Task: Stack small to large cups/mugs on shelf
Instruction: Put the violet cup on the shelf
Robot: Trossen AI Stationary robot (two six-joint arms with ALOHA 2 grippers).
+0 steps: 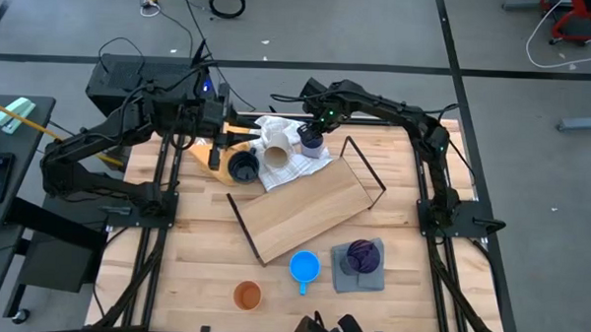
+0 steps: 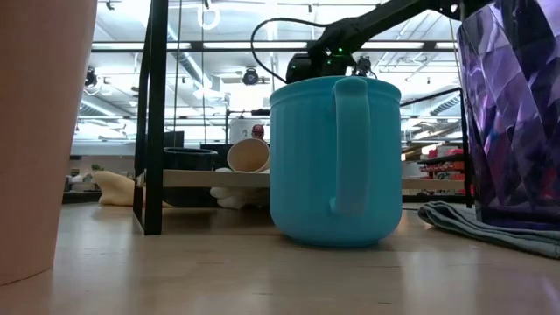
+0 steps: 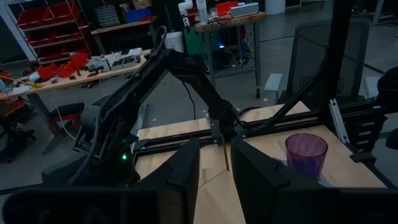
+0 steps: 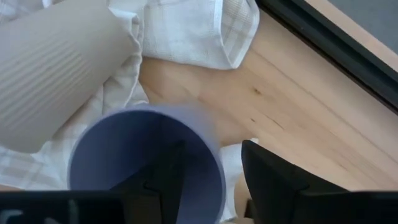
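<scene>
My right gripper is open over the white cloth, pointing down. One finger is inside the lavender cup and one outside, astride its wall. The beige cup lies on its side on that cloth. The dark navy mug stands by the shelf board's far-left corner. My left gripper is partly open beside it, holding nothing. Near the table's front stand the blue mug, the orange cup and the purple cup on a grey cloth.
A yellow cloth lies under my left gripper. The shelf's black wire frame rises at its right end, close to my right arm. The grey cloth lies at the front right. Bare wood lies left of the shelf board.
</scene>
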